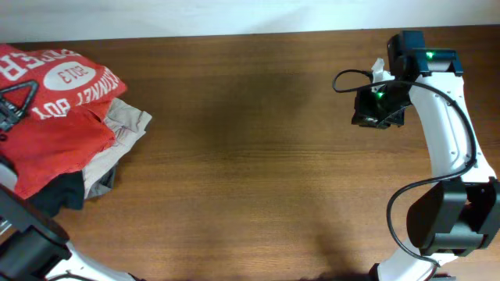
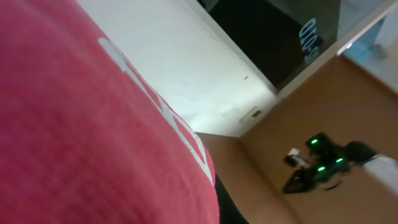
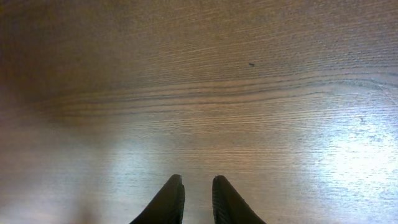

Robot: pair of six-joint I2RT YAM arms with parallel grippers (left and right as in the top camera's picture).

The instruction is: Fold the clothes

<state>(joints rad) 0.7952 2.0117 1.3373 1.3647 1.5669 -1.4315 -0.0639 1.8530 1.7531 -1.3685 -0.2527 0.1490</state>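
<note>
red t-shirt cloth fills most of the left wrist view, right up against the lens, with white lettering running across it; the gripper's own fingers are hidden behind it. overhead: left gripper is held well up over that shirt at the left edge of the table, closed down tight; can't tell whether any cloth is pinched. shirt lies crumpled, print side up, over a beige garment poking out on its right and a dark garment showing at its near edge. nothing folded yet. right gripper is well apart from the shirt, on the far right side, pointing down over bare wood; fingers narrow, small gap, holding nothing. right arm arcs back to its base at the near right corner.
</note>
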